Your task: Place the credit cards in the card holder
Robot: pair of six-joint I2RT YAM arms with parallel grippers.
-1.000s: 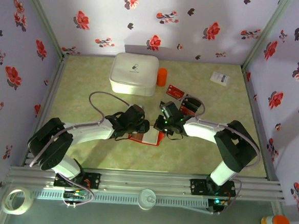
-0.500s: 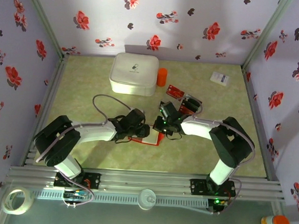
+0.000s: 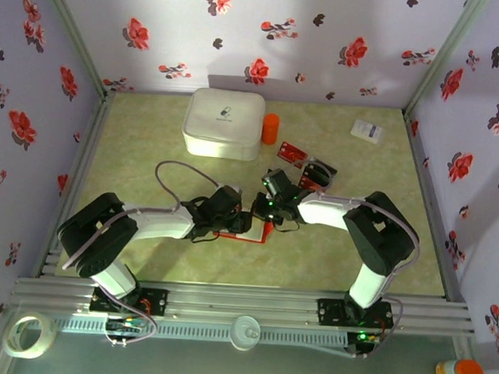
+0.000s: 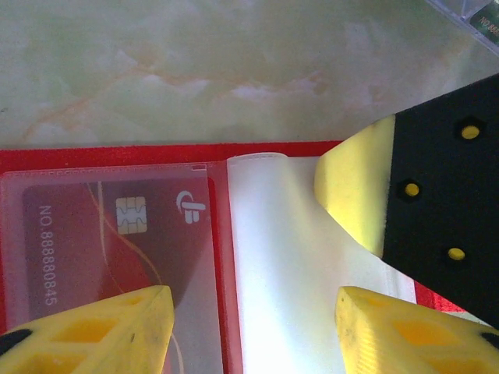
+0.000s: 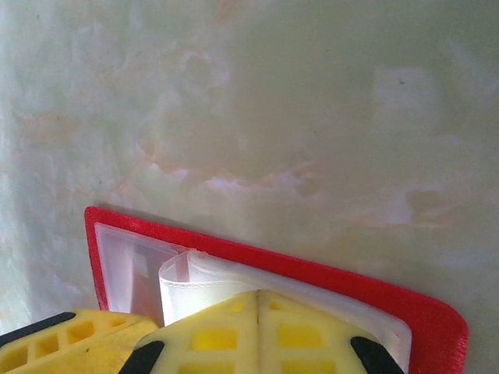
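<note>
The card holder (image 4: 117, 156) lies open on the table, a red wallet with clear pockets and a pale inner sleeve (image 4: 288, 265). One red credit card (image 4: 101, 234) sits inside its left pocket. My left gripper (image 4: 253, 335) hovers open just over the holder, one finger over the card and one over the sleeve, holding nothing. My right gripper (image 5: 257, 327) is shut, its tips pressed onto the curled sleeve (image 5: 195, 280) of the card holder (image 5: 327, 273). From above, both grippers (image 3: 240, 225) (image 3: 263, 212) meet over the holder (image 3: 266, 232). More credit cards, red (image 3: 293, 153) and dark (image 3: 319, 170), lie behind the right arm.
A big white rounded box (image 3: 224, 123) and an orange cylinder (image 3: 271, 129) stand at the back. A small white box (image 3: 367, 130) lies at the back right. Flowered walls close in three sides of the green table (image 3: 149, 154).
My left gripper has opened wider and sunk slightly lower over the holder. The right gripper stayed shut and edged a little left and back.
</note>
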